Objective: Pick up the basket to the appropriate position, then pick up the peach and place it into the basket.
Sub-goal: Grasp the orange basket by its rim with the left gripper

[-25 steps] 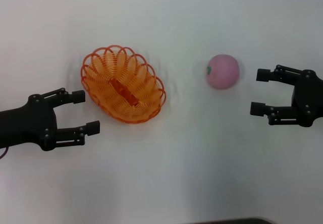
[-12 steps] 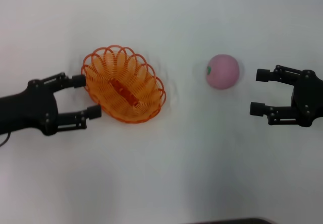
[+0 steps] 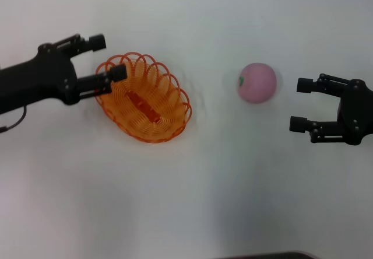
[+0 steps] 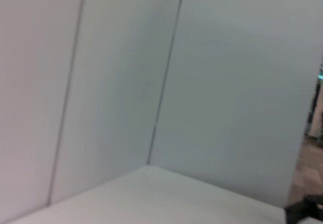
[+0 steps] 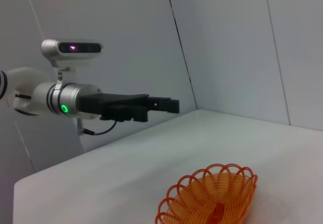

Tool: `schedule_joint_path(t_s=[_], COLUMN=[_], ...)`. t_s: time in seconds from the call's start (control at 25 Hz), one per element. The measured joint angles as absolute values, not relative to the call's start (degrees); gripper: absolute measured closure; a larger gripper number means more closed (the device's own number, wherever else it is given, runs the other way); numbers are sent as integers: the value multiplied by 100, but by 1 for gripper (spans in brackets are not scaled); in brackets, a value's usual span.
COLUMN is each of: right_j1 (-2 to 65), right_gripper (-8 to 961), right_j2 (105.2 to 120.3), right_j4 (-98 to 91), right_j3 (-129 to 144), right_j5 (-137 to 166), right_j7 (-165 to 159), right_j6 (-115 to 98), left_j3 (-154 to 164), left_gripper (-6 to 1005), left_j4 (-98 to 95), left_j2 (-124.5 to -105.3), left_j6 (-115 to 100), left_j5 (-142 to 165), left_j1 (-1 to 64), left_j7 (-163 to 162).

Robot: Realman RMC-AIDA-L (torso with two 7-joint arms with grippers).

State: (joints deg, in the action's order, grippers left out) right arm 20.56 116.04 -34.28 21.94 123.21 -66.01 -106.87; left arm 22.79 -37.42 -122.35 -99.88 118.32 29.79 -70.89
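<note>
Left end effector (image 3: 108, 56), fingers spread, above the basket's (image 3: 145, 104) rim.

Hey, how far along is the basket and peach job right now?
Nothing is finished. The left gripper is open above the basket's rim, not gripping it. The peach sits on the table, outside the basket; the open right gripper waits beside it. Both moves remain.

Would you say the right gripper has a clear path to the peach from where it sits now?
Probably yes. The right gripper is open and points toward the peach, with only bare table between them. The basket and the left gripper are well off on the far side.
</note>
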Motion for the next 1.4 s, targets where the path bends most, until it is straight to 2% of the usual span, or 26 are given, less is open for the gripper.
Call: schedule_joint_path(t_s=[0.32,1.0,1.4], right_j1=[2101,2219,2217], right_gripper=[12,12,13], right_j2=[11573,11575,11575], right_j4=[-3428,-3427,-3428], right_j3=[2169,2171,2171], right_j5=[12305,12304,12310], right_j7=[-6674,-6792,-6803], right_j6=[-10710,-10688,-10634], left_j3=[2307,2348,3851], left_gripper=[177,176,184], left_j4=[-3636,-2946,-4246], left_j2=[-12374,-12398,-12378], left_j6=[-9350,-8172,-7319], left_j5=[11299,10342,10499], left_j1=[3152,3489,3486], left_j7=[-7057,-6596,-8498])
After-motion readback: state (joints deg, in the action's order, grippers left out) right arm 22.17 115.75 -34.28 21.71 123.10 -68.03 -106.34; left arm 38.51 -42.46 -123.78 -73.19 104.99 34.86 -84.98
